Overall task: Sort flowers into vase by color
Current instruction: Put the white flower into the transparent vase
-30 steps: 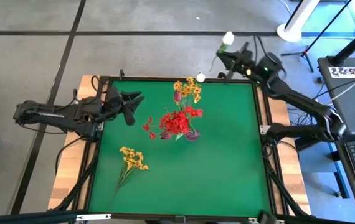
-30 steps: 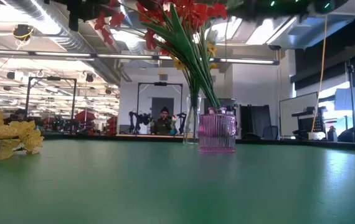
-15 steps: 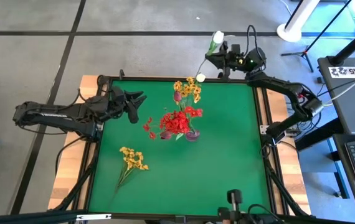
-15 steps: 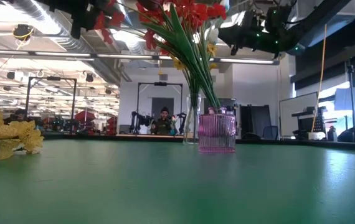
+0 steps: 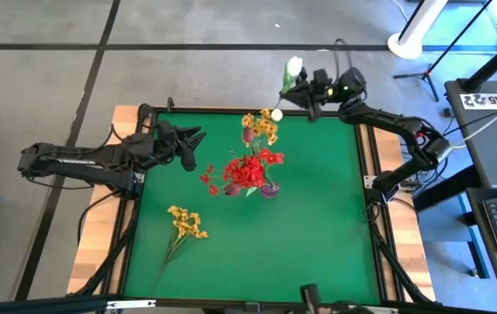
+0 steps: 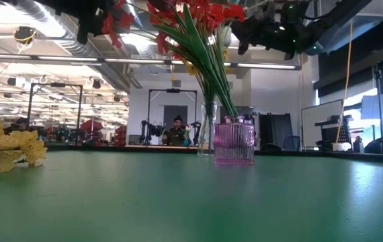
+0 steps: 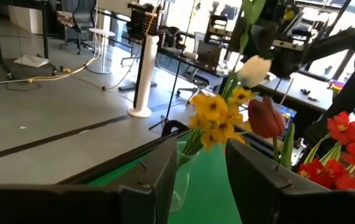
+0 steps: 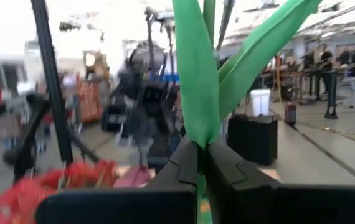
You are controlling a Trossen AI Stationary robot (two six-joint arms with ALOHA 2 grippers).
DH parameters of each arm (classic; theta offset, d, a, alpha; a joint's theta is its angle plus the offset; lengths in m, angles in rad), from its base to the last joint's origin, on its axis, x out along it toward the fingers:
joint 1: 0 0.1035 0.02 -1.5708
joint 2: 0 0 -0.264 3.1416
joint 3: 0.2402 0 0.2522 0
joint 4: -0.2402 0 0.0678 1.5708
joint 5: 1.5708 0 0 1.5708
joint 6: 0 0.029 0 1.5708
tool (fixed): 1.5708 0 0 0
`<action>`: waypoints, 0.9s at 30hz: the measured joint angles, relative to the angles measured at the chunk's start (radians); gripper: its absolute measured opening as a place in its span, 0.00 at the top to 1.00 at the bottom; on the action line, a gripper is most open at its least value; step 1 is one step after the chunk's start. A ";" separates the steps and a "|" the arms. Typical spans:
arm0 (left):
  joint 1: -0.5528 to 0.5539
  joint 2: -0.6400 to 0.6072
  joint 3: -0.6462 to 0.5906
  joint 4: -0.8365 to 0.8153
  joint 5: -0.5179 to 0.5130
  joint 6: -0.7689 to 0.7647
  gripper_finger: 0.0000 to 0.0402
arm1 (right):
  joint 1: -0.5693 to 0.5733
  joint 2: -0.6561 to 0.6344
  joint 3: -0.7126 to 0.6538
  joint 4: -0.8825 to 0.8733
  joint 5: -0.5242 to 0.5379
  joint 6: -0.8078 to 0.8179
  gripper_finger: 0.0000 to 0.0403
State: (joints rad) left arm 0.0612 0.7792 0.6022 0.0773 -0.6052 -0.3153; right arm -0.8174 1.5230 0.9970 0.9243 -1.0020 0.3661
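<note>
The right gripper (image 5: 311,94) sits at the upper centre-right of the high view, above the table's far edge (image 5: 318,112), with its fingers (image 8: 187,163) closed tight on the green stem of a white tulip (image 5: 294,66). The bud points toward the top of the frame, beyond the table.

The left gripper (image 5: 194,138) waits at the upper left of the green mat (image 5: 318,227), jaws partly parted and empty.

**Position of task items**
- A clear vase (image 5: 258,129) at upper centre holds yellow-orange blossoms (image 5: 264,124) and a second white bud (image 5: 276,114).
- A pink ribbed vase (image 6: 234,143) at mid-frame holds the red blossom cluster (image 5: 247,171).
- One yellow-orange spray (image 5: 186,223) lies flat at lower left, well apart from both vases.

**Hazards**
- The grip is on the stem only. A long stem can pivot in closed fingers, so the bud may swing and miss the vase mouth.
- The clear vase is already crowded. A stem tip entering at an angle can catch the standing blossoms or tip the vase.
- The held flower hangs over the table's far edge. A slip here likely drops it off the table.

**Clearance**
- The right half of the mat is bare and gives open room.
- Between the two vases, room is tight.
- The left gripper stands near the clear vase, limiting approach from that side.
</note>
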 joint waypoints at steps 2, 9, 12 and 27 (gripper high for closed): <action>0.000 0.002 0.000 -0.012 0.001 -0.012 0.67 | 0.027 0.000 0.000 -0.062 0.019 -0.085 0.99; 0.000 0.006 -0.001 -0.024 0.001 -0.023 0.67 | 0.058 0.005 -0.002 -0.228 0.068 -0.244 0.99; 0.000 0.007 -0.001 -0.026 0.001 -0.023 0.67 | 0.056 0.000 0.000 -0.255 0.082 -0.276 0.99; -0.001 0.006 -0.001 -0.029 0.001 -0.023 0.67 | 0.028 -0.028 0.025 -0.295 0.089 -0.288 0.98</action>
State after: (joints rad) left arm 0.0605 0.7856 0.6014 0.0486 -0.6044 -0.3386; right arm -0.7894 1.4947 1.0216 0.6297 -0.9126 0.0776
